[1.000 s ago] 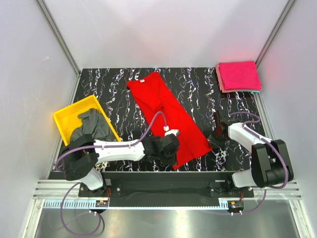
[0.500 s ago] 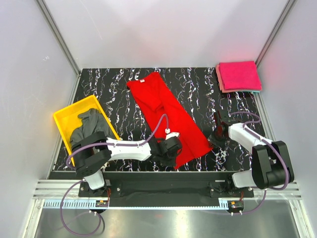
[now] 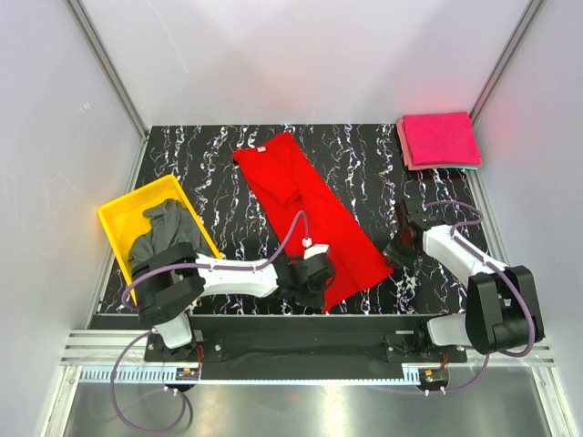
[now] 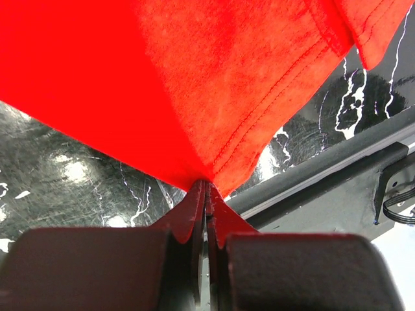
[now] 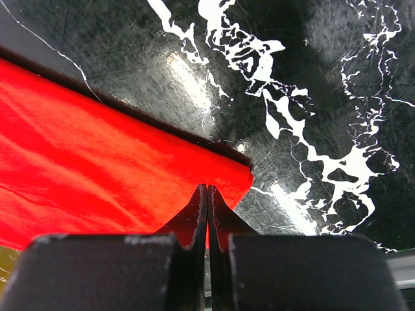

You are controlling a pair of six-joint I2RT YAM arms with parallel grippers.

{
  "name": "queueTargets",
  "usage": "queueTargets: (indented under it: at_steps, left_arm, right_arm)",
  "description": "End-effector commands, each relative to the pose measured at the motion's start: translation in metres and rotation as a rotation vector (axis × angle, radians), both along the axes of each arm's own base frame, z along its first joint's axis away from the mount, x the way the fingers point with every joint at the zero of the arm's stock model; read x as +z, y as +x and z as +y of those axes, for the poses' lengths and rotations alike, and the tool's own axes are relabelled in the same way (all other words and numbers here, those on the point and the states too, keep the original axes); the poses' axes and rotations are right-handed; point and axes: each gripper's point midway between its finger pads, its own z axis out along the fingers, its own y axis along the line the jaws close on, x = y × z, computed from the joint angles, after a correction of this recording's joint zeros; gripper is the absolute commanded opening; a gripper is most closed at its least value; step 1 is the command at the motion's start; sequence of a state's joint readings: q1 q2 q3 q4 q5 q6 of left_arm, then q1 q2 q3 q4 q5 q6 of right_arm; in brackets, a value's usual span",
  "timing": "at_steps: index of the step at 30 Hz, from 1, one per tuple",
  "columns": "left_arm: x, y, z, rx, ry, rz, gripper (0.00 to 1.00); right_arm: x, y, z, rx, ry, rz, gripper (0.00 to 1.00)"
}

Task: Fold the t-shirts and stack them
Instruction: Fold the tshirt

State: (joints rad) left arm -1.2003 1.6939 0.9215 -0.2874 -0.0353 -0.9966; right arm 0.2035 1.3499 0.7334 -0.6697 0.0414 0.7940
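The red t-shirt (image 3: 305, 209) lies as a long folded strip on the black marble table (image 3: 209, 173). The left gripper (image 4: 206, 189) is clamped tight on its near hem corner, and the right gripper (image 5: 207, 193) pinches its near right corner. Left of the red t-shirt, the yellow tray (image 3: 117, 221) holds a crumpled dark grey t-shirt (image 3: 166, 235). Beyond it to the right sits a folded magenta stack (image 3: 439, 138), perhaps two shirts.

Left tool (image 3: 314, 289) hides red t-shirt's (image 3: 314, 205) near corner.

Red t-shirt (image 3: 310, 214) folded long (diagonal, centre), pink shirts (image 3: 439, 139) stacked far-right, grey shirt (image 3: 164, 235) seemingly crumpled left
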Motion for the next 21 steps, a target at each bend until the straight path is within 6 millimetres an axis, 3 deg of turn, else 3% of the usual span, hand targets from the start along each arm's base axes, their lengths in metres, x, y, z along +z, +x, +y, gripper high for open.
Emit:
queueTargets:
  at_steps: [1,6,21]
  left_arm:
    - [-0.022,-0.015,0.039,-0.003,0.162,0.026,0.03]
    - [-0.020,-0.014,0.044,0.014,0.167,0.017,0.03]
    - [-0.021,-0.019,0.043,0.009,0.162,0.022,0.03]
  right_arm:
    - [0.013,0.005,-0.004,0.005,-0.020,-0.042,0.00]
    - [-0.003,-0.007,-0.022,-0.016,-0.119,0.009,0.00]
    - [-0.032,-0.024,-0.014,-0.053,-0.068,0.079,0.00]
